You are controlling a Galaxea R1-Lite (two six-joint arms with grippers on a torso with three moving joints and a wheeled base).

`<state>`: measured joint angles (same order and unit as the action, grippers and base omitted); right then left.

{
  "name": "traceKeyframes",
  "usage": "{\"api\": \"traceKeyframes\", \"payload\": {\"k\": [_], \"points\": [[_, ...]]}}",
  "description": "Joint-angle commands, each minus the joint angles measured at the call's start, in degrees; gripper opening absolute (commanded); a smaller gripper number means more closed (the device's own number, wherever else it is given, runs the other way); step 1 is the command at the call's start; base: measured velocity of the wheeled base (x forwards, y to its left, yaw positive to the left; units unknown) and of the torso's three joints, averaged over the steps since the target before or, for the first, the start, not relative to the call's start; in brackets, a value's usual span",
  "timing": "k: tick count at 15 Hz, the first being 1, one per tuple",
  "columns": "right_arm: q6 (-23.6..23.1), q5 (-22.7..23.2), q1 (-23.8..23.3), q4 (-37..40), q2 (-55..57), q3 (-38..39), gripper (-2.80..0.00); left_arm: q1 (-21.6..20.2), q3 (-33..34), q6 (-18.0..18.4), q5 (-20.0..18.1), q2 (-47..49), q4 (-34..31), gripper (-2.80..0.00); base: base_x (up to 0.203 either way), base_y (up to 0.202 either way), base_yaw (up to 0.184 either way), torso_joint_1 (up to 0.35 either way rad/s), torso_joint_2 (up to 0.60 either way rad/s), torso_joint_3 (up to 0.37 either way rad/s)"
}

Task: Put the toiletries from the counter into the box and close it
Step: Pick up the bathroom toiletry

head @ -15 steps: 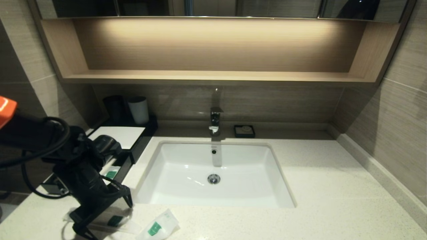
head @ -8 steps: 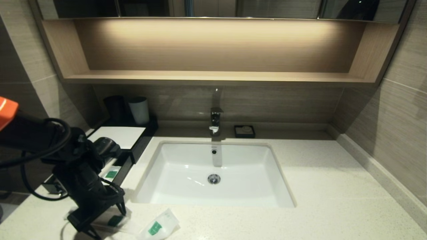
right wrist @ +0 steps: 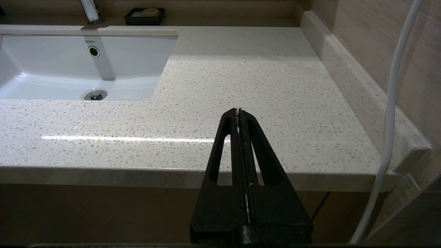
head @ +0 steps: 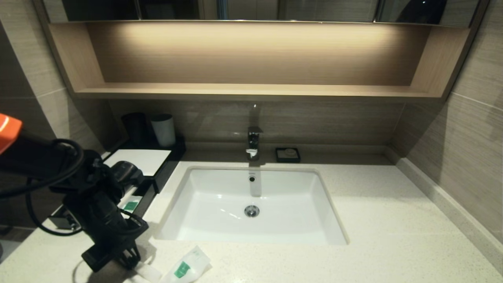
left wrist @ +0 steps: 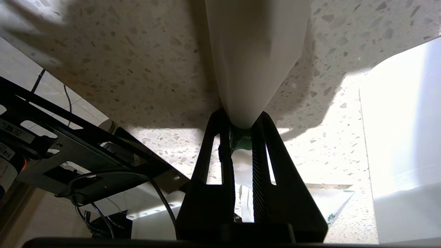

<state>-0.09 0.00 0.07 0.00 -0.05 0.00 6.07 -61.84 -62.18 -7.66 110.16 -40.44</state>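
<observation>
My left gripper (head: 129,257) is down at the counter's (head: 393,220) front left and is shut on a long frosted-white sachet (left wrist: 256,51). Its green label (left wrist: 241,141) sits between the fingers, and one end (head: 148,272) pokes out beside them. A short, wide sachet (head: 186,265) lies just right of it on the counter. The black box (head: 137,161) with the white top stands at the left, its drawer (head: 147,196) pulled out, a sachet (head: 131,205) lying inside. My right gripper (right wrist: 238,111) is shut and empty, off the counter's front right edge.
The white sink (head: 251,204) fills the middle of the counter, with the faucet (head: 253,141) behind it and a small black soap dish (head: 287,154) beside that. Two cups (head: 163,129) stand behind the box. A wooden shelf (head: 251,91) runs above.
My left gripper's fingers have gone from wide open to shut on the long sachet, which has bunched up between them. The short sachet has not moved.
</observation>
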Motion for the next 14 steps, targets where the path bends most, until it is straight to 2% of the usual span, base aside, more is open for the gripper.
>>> {"api": "traceKeyframes", "payload": {"k": [1, 9, 12, 14], "points": [[0.01, 0.00, 0.01, 0.00, 0.05, 0.09, -2.80, 0.00, -0.38, -0.40, 0.01, -1.26, -1.12, -2.80, 0.000, 0.000, 0.000, 0.000, 0.00, 0.000], [0.01, 0.00, 0.01, 0.00, 0.05, 0.09, -2.80, 0.00, -0.56, 0.09, 0.12, -8.62, -5.18, -2.80, 0.000, 0.000, 0.000, 0.000, 0.00, 0.000], [0.01, 0.00, 0.01, -0.02, 0.05, 0.09, -2.80, -0.07, -0.56, 0.23, 1.26, -11.61, -6.49, -2.80, 0.000, 0.000, 0.000, 0.000, 0.00, 0.000], [0.01, 0.00, 0.01, 0.00, 0.05, 0.09, -2.80, -0.09, -0.62, 1.80, 1.86, -13.45, -8.32, -2.80, 0.000, 0.000, 0.000, 0.000, 0.00, 0.000]]}}
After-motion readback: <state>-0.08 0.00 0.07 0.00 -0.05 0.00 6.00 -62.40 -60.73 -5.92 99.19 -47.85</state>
